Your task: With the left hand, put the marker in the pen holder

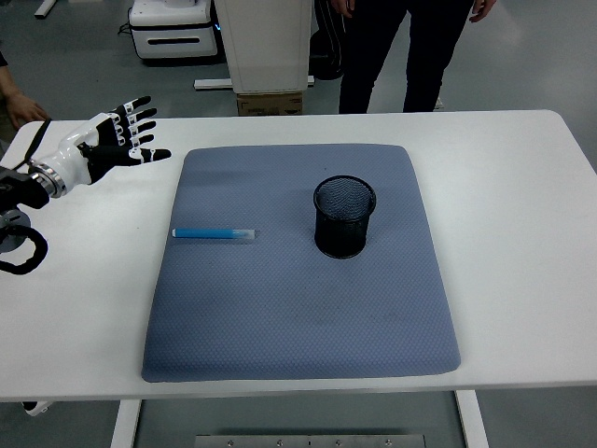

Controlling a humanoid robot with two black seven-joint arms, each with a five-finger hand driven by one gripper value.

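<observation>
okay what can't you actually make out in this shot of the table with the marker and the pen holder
Head view only:
- Inside of the pen holder: the dark mesh hides whether anything is in it.
- Marker: too small to read any print.
- Left hand: its arm is cut off by the left edge.
- Person: cut off by the top edge.

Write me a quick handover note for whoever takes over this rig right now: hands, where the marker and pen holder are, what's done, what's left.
Left hand: open, empty, raised over the table's far left, short of the mat.
Right hand: not in view.
Blue marker: lying flat on the mat's left part, untouched.
Pen holder: upright on the mat, right of the marker, apparently empty.
Done: nothing grasped yet.
Left: reach the marker, grasp it, carry it over, drop it into the holder.
</observation>
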